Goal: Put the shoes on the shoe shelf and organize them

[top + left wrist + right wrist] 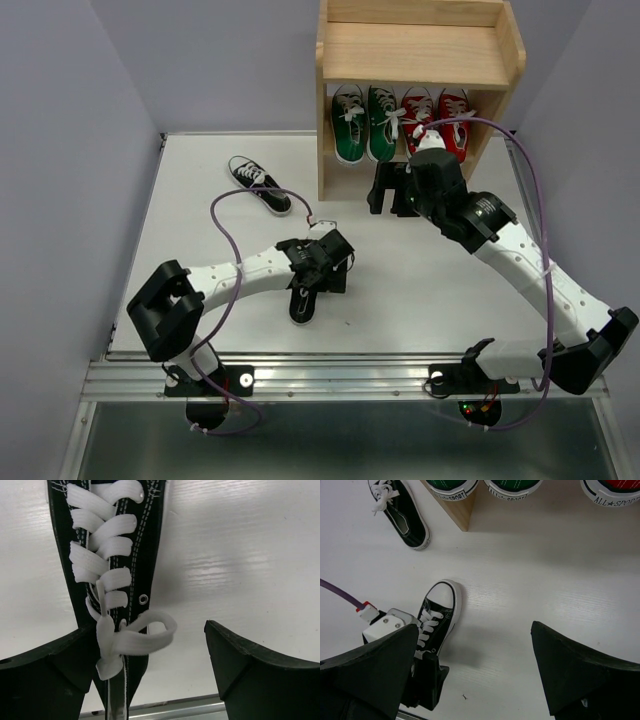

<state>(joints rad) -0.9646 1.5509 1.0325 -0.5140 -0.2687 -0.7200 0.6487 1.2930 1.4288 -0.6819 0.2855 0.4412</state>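
Observation:
One black shoe (302,303) lies on the table under my left gripper (318,280). In the left wrist view this shoe (135,555) shows white laces and rests against the left finger. My left gripper (150,665) stands open around it without gripping. A second black shoe (258,184) lies left of the shoe shelf (420,50). The lower tier holds a green pair (364,122) and a red pair (438,118). My right gripper (395,190) hangs open and empty in front of the shelf. In the right wrist view, my right gripper (475,675) is above bare table beside the near black shoe (440,615).
The top tier of the shelf (415,55) carries nothing. The shelf's left side panel (457,505) stands on the table close to the far black shoe (402,515). A metal rail (340,375) runs along the table's near edge. Purple cables loop over both arms.

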